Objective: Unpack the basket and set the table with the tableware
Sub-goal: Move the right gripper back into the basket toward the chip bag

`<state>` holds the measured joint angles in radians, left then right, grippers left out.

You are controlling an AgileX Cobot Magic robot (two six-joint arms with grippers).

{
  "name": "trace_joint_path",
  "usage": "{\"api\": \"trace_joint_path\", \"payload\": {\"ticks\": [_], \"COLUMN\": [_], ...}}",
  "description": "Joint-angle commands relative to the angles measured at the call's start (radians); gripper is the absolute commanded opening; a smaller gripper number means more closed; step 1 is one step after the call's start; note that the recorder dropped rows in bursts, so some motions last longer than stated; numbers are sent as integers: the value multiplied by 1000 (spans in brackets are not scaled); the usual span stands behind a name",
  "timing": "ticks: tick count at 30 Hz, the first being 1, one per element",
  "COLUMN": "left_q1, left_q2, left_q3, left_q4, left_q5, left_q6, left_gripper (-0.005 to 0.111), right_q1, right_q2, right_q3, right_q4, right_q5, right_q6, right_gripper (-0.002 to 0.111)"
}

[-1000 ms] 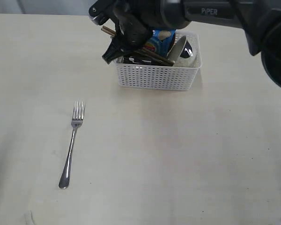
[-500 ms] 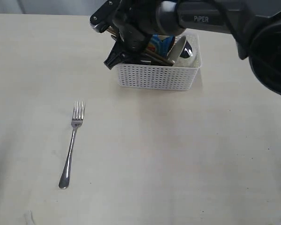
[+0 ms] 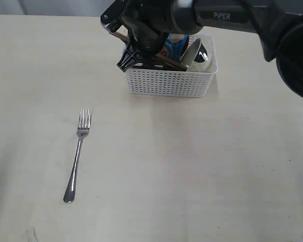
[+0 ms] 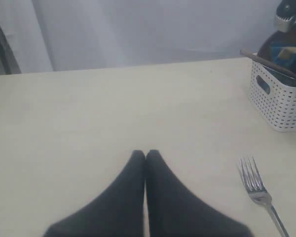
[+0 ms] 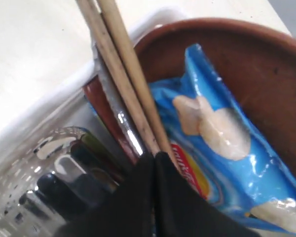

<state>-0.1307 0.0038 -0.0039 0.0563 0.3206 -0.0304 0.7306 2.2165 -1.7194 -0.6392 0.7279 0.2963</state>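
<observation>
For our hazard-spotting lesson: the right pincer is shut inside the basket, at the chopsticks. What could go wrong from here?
1. The right pincer is shut against the chopsticks; if the hold is slight, they could pivot or slip.
2. They lie against the knife and chip packet, which a lift might drag out too.

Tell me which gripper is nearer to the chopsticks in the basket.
Right. The right gripper reaches into the basket, its shut fingers meeting right at the chopsticks. The left gripper is far off, over the table near the fork.
</observation>
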Motion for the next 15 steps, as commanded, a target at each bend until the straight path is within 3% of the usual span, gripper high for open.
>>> {"api": "trace_joint_path", "payload": {"ticks": [1,3,8,10,15], "left_q1": [1,1,1,1,1], "left_q2": [-4,-4,-4,-4,-4], "left_q3": [4,4,4,4,4], "left_q4": [-2,-2,-2,-2,-2], "left_q5": [0,0,0,0,0], "left_q6": [0,0,0,0,0], "left_gripper": [0,0,0,0,0], "right_q1": [1,1,1,1,-1], "right_q2": [-32,-36,-36,-36,-11], "right_q3": [0,0,0,0,0], "right_q4": [33,86,111,82,50], "right_q5": [-9,-18,-23,-26,-24], "right_q6": [-38,-87,-122,-113,-87], "right_gripper": [3,13,61,64,59]}}
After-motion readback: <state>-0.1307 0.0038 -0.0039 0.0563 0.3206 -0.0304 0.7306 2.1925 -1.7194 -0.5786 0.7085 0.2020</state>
